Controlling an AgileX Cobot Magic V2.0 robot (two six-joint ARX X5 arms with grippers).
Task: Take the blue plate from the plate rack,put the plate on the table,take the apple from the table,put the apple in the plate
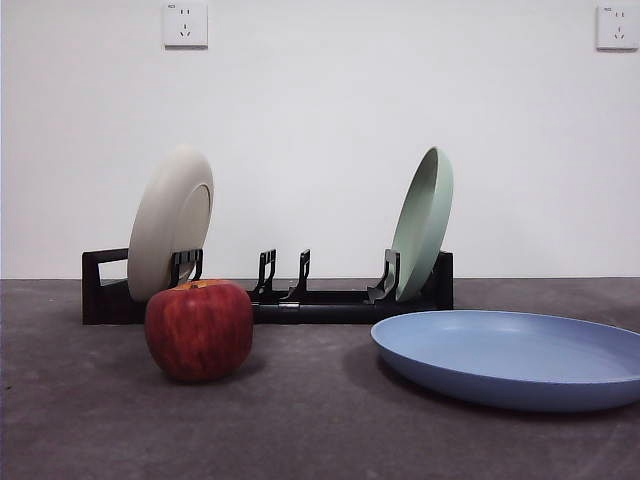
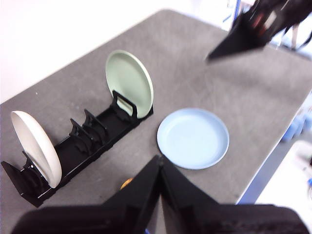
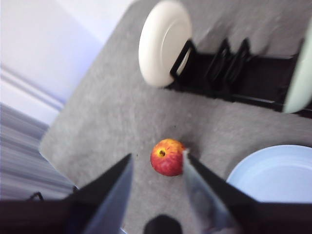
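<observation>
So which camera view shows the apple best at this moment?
The front view: the apple stands near and large on the table, in front of the plate rack, sharp and unobstructed. The right wrist view shows it small and slightly blurred from above, between the right gripper jaws. The left wrist view shows only an orange sliver beside the left gripper.

Bare dark grey table [image 1: 320, 430] lies on every side of the round dark red apple [image 1: 199, 330], which stands alone with nothing on it. Behind it, toward the far edge, the long black plate rack [image 1: 300, 300] bars the way: 1 cream-white round plate [image 1: 170, 222] leans in its end nearest the apple, 1 pale green round plate [image 1: 423, 222] in the other end, with empty prongs between them. The wide light-blue plate [image 1: 515, 358] lies flat beside the apple, apart from it, open from above.
</observation>
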